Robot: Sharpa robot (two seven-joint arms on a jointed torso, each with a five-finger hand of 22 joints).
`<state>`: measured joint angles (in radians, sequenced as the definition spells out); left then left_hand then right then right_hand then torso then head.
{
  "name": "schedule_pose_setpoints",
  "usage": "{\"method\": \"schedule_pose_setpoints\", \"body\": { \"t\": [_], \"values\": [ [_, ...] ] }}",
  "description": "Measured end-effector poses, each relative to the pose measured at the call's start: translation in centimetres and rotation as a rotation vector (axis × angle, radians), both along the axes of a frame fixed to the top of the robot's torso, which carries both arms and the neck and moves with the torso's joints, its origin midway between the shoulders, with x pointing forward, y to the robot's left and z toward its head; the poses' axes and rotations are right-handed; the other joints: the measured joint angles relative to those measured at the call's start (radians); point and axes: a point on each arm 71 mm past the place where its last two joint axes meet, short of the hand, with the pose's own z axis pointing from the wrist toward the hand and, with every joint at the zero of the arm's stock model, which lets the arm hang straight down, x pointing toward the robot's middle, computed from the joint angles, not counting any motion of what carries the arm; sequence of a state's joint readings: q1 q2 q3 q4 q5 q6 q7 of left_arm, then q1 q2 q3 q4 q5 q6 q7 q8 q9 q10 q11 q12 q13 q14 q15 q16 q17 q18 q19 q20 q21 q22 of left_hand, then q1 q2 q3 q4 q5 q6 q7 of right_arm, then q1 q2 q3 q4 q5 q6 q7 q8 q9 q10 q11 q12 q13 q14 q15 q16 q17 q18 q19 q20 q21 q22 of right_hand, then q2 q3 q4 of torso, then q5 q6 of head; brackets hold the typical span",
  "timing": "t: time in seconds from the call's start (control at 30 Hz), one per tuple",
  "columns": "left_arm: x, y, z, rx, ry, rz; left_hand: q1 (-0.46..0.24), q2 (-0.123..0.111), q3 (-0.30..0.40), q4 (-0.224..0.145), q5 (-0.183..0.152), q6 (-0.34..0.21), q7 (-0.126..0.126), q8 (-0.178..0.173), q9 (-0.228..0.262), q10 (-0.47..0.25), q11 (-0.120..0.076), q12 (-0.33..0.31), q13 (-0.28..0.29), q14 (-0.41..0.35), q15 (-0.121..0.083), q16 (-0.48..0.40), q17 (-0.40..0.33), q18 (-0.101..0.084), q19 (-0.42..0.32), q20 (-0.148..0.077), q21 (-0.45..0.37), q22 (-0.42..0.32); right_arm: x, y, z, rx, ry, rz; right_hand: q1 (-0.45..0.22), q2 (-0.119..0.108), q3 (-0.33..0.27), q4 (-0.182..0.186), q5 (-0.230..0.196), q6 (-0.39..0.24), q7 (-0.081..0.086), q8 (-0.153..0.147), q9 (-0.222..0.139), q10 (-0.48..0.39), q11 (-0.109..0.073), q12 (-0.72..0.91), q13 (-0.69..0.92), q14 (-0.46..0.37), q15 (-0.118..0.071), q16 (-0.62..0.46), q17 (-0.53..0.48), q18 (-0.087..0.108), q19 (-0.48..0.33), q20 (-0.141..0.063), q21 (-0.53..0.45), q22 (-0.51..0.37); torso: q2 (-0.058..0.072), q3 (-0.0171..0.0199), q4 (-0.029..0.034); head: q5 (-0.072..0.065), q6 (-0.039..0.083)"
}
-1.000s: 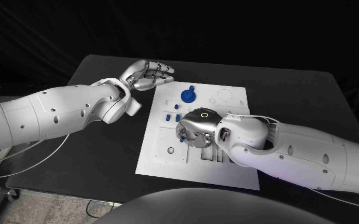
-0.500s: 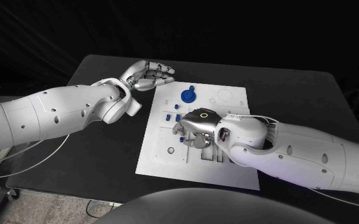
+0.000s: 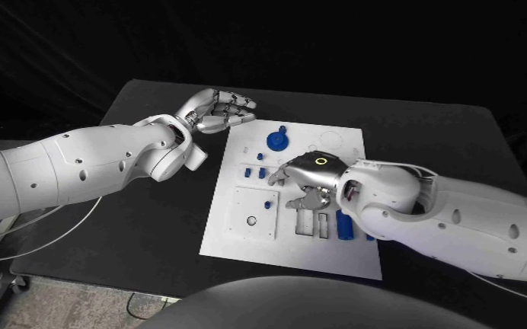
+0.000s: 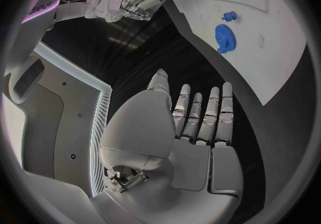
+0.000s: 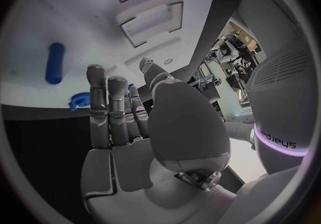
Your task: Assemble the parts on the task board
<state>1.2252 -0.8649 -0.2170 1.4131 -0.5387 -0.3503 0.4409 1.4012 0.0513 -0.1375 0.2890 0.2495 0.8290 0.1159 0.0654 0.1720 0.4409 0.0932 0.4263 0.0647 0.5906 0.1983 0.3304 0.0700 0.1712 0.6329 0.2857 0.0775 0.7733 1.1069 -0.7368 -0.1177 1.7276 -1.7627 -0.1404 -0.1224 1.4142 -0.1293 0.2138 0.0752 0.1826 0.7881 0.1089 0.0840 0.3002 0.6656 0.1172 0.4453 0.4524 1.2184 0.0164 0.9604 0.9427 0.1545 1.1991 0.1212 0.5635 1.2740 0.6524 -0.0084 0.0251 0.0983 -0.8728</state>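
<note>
1. overhead, a white task board (image 3: 330, 257) lies in the middle of a black table (image 3: 439, 131), with small blue parts scattered over it
2. the right hand (image 3: 311, 182) hovers low over the middle of the board, palm down; in its own wrist view its fingers (image 5: 107, 106) stand straight and close together with nothing between them, so it looks empty
3. the left hand (image 3: 220, 110) sits off the board's far left corner, over the bare table; its fingers (image 4: 200, 117) also lie straight, side by side, holding nothing
4. a blue gear (image 3: 277, 141) with a small knob lies near the far edge of the board, between the two hands
5. a blue cylinder (image 3: 345, 225) lies flat on the near right part of the board, just beside two slot-shaped recesses (image 3: 313, 225); its long axis runs from the near edge toward the far edge, in line with the slots
6. small blue blocks (image 3: 255, 171) sit in a row just left of the right hand, and a small blue peg (image 3: 267, 205) stands on a flat square plate (image 3: 253, 209) nearer the robot
7. the key relation: the cylinder lies just on the near side of the right hand, under its wrist, so the right hand is much the nearer; my judgement is that it would have to draw back toward the robot and close across the cylinder's short width
</note>
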Motion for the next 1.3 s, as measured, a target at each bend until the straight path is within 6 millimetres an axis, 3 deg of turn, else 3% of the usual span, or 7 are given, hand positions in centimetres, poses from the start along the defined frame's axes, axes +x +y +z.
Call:
{"method": "schedule_pose_setpoints", "body": {
  "t": [0.1,0.2,0.4,0.47,0.73,1.07,1.3],
  "values": [
    [0.0,0.2,0.0,0.001,0.001,0.004,0.0,0.0,0.0,0.0,0.0,0.0,0.0,0.0,0.0,0.0,0.0,0.0,0.0,0.0,0.0,0.001,0.0,0.0,0.0,0.0,0.0,0.0,1.1,-1.8,1.9,0.007,-0.022,-0.043,0.002,0.002,-0.01,0.006,0.021,0.019,0.017,0.005,-0.002,-0.011,0.004,0.003,-0.005,0.009,0.004,0.013,0.009,0.0,0.012,0.002,0.015,0.007,0.0,0.0,-0.0007,0.0,0.0],
    [0.0,0.3,0.0,0.002,0.001,0.005,0.012,0.008,-0.006,0.0,0.013,0.0,0.0,0.0,-0.002,0.0,0.0,0.0,0.0,0.0,0.0,0.001,-0.001,0.0,0.004,0.003,0.0,-0.003,1.8,-3.3,3.2,0.006,-0.029,-0.086,0.008,-0.003,-0.029,0.024,0.021,0.028,0.018,0.005,-0.01,-0.046,0.009,-0.01,-0.025,0.012,0.004,0.013,0.006,0.0,0.017,0.007,0.015,0.007,0.0,-0.0003,-0.0016,-0.001,0.0],
    [0.0,0.2,0.0,0.001,0.001,0.004,0.029,0.018,-0.015,0.001,0.044,0.0,0.0,0.0,-0.006,0.006,0.005,0.007,0.0,0.007,0.0,0.007,-0.001,0.0,0.008,-0.001,0.004,-0.011,2.7,-5.8,3.9,-0.039,-0.024,-0.182,0.025,-0.02,-0.066,0.069,0.054,0.045,0.001,0.005,-0.026,-0.072,0.018,-0.023,-0.06,0.023,0.008,0.028,0.007,0.0,0.034,0.006,0.021,0.014,-0.001,0.0,-0.0012,-0.009,0.0],
    [0.0,0.2,0.0,0.001,0.001,0.004,0.033,0.022,-0.018,-0.001,0.048,0.0,0.0,0.0,-0.007,0.006,0.005,0.007,0.0,0.01,0.003,0.007,-0.001,0.0,0.014,0.0,0.004,-0.012,2.9,-6.3,3.8,-0.067,-0.014,-0.209,0.034,-0.029,-0.072,0.092,0.078,0.061,-0.015,0.005,-0.028,-0.077,0.02,-0.023,-0.071,0.023,0.008,0.028,0.001,0.0,0.037,0.009,0.011,0.014,-0.001,0.0011,-0.0012,-0.012,0.0],
    [0.0,0.2,-0.3,0.002,0.008,0.003,0.033,0.022,-0.018,-0.001,0.05,0.0,0.0,0.0,-0.007,0.006,0.005,0.007,0.0,0.011,0.003,0.007,-0.001,0.0,0.014,0.0,0.004,-0.012,3.1,-7.6,3.0,-0.141,0.018,-0.273,0.038,-0.033,-0.079,0.115,0.11,0.093,-0.032,0.012,-0.023,-0.066,0.016,-0.004,-0.078,0.025,0.01,0.028,-0.005,0.0,0.039,0.011,0.0,0.013,-0.002,0.0024,-0.0001,-0.023,0.0],
    [0.0,0.4,-0.6,0.005,0.018,0.007,0.037,0.026,-0.018,-0.001,0.05,0.0,0.0,0.0,-0.008,0.004,0.007,0.007,0.0,0.011,0.003,0.01,-0.001,0.0,0.014,0.0,0.004,-0.013,3.4,-8.2,1.9,-0.163,0.05,-0.302,0.052,-0.018,-0.077,0.118,0.11,0.104,-0.018,0.016,-0.018,-0.01,0.007,0.034,-0.078,0.042,0.018,0.051,0.005,0.0,0.064,0.011,0.025,0.026,-0.002,0.0013,-0.0006,-0.028,0.0],
    [0.0,0.4,-0.7,0.006,0.023,0.007,0.041,0.022,-0.018,-0.001,0.05,0.0,0.0,0.0,-0.008,0.002,0.009,0.012,0.0,0.011,0.003,0.01,-0.001,0.0,0.014,0.0,0.004,-0.013,3.5,-7.9,1.0,-0.135,0.069,-0.291,0.065,-0.005,-0.057,0.098,0.138,0.082,0.011,0.005,-0.025,0.065,-0.004,0.053,-0.09,0.063,0.012,0.076,0.022,0.0,0.089,0.007,0.066,0.034,0.0,0.0012,-0.0006,-0.029,0.0]
  ]
}}
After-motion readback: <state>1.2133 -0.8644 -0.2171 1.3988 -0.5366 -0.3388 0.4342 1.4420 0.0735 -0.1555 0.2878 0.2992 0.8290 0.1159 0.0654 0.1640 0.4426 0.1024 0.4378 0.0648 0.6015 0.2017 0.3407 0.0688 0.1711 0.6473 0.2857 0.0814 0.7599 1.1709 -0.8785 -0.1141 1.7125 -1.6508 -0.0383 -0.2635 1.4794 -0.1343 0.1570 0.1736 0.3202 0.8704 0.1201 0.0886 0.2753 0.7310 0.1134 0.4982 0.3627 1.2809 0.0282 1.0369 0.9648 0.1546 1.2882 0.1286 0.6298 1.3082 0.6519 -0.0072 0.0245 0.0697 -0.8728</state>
